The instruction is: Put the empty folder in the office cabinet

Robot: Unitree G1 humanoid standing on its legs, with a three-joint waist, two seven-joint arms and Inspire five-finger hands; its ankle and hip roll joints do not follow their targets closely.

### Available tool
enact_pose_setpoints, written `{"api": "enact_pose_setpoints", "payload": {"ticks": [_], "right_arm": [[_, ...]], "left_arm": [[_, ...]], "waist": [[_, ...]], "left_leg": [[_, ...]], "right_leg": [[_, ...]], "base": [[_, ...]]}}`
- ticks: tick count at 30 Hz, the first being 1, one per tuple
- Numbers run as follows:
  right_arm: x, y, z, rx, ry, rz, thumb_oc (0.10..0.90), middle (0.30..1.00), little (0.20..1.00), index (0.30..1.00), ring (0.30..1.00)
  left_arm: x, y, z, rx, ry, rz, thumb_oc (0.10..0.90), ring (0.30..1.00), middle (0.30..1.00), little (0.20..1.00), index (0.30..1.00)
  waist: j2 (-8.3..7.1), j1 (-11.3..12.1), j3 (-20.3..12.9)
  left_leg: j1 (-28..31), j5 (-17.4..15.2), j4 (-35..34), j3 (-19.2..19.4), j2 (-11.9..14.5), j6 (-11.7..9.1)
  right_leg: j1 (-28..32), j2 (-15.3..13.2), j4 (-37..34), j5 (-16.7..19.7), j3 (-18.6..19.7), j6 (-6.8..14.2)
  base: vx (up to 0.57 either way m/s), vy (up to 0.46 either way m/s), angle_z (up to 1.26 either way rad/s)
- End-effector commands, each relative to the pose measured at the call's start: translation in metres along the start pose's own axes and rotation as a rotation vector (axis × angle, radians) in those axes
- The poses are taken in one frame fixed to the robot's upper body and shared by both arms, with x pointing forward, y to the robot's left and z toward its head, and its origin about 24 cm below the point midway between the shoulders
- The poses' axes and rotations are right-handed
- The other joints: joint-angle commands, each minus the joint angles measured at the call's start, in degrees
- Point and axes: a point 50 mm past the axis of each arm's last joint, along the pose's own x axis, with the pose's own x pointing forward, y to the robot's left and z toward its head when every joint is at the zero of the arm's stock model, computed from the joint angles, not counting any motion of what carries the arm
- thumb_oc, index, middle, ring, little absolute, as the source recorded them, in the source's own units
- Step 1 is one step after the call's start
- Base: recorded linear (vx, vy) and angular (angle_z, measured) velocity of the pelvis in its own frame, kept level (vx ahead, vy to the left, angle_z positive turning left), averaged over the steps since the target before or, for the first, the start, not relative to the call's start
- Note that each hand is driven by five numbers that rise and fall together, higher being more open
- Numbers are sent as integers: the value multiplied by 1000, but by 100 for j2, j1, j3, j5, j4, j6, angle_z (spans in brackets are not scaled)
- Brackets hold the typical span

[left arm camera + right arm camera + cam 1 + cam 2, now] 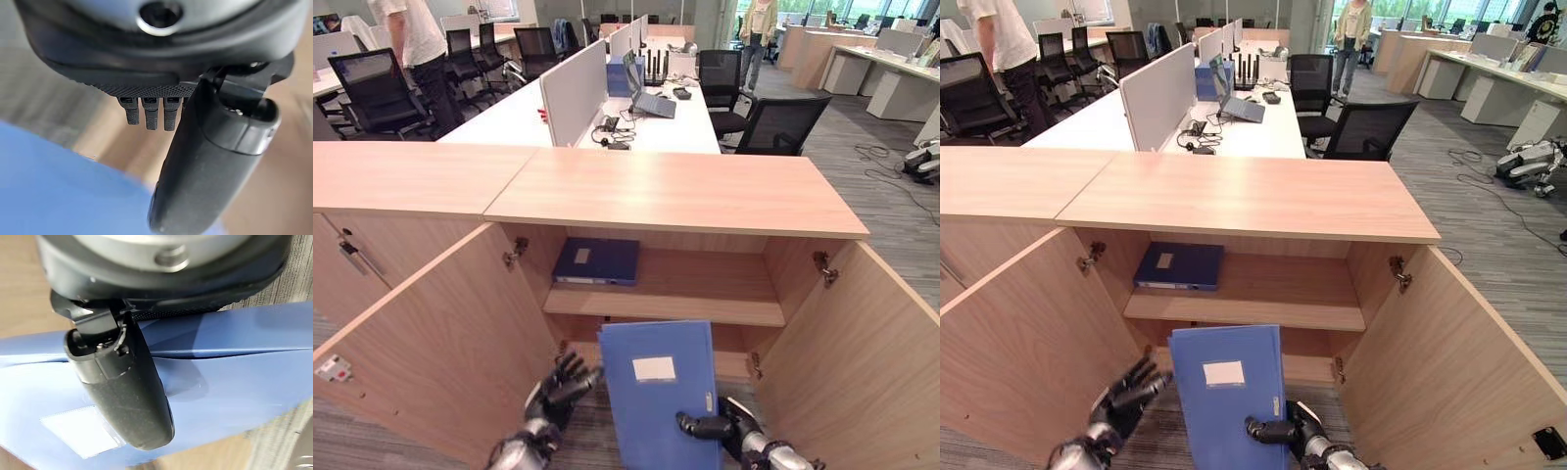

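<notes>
Dark left robot hand (558,390), dark right robot hand (724,427), silver-grey wrists

We find even, bright office light, daylight entering at far windows (773,8). Beyond the right hand (729,429), the cabinet (675,191) interior sits shaded. Both wrist views blur backgrounds heavily.

Wood-look cabinet, plastic folders

The cabinet (675,191) was pale, matt wood-grain board with small metal hinges (823,266). The blue folder (656,392) looked smooth, faintly glossy plastic with a white paper label (654,368); the floor (891,211) was rough grey carpet.
</notes>
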Motion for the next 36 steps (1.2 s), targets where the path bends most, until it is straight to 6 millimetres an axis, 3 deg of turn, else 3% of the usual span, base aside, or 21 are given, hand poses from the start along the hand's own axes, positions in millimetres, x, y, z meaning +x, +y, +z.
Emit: {"api": "enact_pose_setpoints", "payload": {"ticks": [1,2,5,7,12,15,17,18,20,21,24,26,28,36], "right_arm": [[9,13,50,-92,-225,24,400,300,300,300,300],[9,11,50,-120,-219,1,400,300,300,300,300],[10,11,50,-138,-212,-8,400,300,300,300,300],[11,9,48,-161,-193,-32,400,300,300,300,300],[14,5,47,62,-208,-88,400,300,300,300,300],[12,0,55,131,-252,-115,400,300,300,300,300],[8,-11,64,130,-283,-178,400,300,300,300,300],[8,-14,66,183,-302,-209,400,300,300,300,300],[7,-17,69,265,-329,-233,400,300,300,300,300],[5,-20,69,361,-357,-253,400,300,300,300,300],[5,-21,72,486,-403,-273,400,300,300,300,300],[5,-20,72,555,-420,-280,400,300,300,300,300],[2,-19,59,622,-407,-292,400,300,300,300,300],[1,-26,42,708,-383,-327,400,300,300,300,300]], "left_arm": [[13,-25,29,-149,-142,-43,800,900,900,900,900],[14,-16,17,-176,-100,22,800,900,900,900,900],[15,-14,12,-189,-83,43,800,900,900,900,900],[14,-2,-1,-185,-29,118,800,900,900,900,900],[10,25,-27,-143,100,276,800,900,900,900,900],[8,34,-25,-137,98,318,800,900,900,900,900],[6,35,-30,-123,107,322,800,900,900,900,900],[4,36,-34,-128,120,338,800,900,900,900,900],[3,37,-38,-134,132,345,800,900,900,900,900],[-3,41,-45,-128,148,353,800,900,900,900,900],[-11,47,-54,-116,178,363,800,900,900,900,900],[-13,50,-56,-104,184,372,800,900,900,900,900],[-22,64,-60,-104,198,430,800,900,900,900,900],[-44,97,-77,-16,302,545,800,900,900,900,900]], "waist": [[-118,86,-93],[-133,80,-73],[-141,75,-52],[-166,70,4],[-224,50,172],[-365,57,560],[-330,133,752],[-317,158,799],[-296,187,813],[-258,294,780],[-97,433,784],[-51,538,805],[-45,548,530],[-134,533,121]], "left_leg": [[228,-813,-17,-240,-52,-69],[227,-811,-17,-259,-46,-70],[225,-805,-17,-271,-43,-73],[208,-789,-17,-332,-36,-87],[199,-776,46,-415,105,-184],[-773,-1256,1905,-85,20,-412],[-1418,-1118,2937,-34,-33,-370],[-1675,-985,3134,17,-65,-321],[-1968,-926,3118,104,-113,-286],[-2190,-734,2518,108,-202,-264],[-2593,-28,1431,104,-149,-408],[-2640,185,1048,215,-52,-475],[-2238,470,698,183,61,-393],[-2040,-12,840,671,-51,-91]], "right_leg": [[-206,59,11,-167,-335,235],[-192,69,11,-179,-327,215],[-189,73,11,-186,-340,203],[-199,76,11,-171,-385,176],[-407,175,267,-274,-397,65],[-602,135,712,-381,-398,-1],[-555,152,796,-453,-408,-100],[-514,138,781,-499,-444,-122],[-488,147,774,-565,-474,-131],[-384,186,709,-632,-443,-112],[-158,352,682,-813,-297,-145],[78,378,649,-904,-117,-175],[249,281,548,-1007,-49,-107],[181,-428,803,-1030,152,415]], "base": [[20,-62,5],[11,-34,6],[8,-39,10],[15,-85,7],[9,-110,13],[-113,-135,13],[-34,-90,29],[44,-53,26],[105,-20,14],[203,17,4],[240,58,-14],[291,137,-1],[379,240,-23],[291,259,-56]]}}
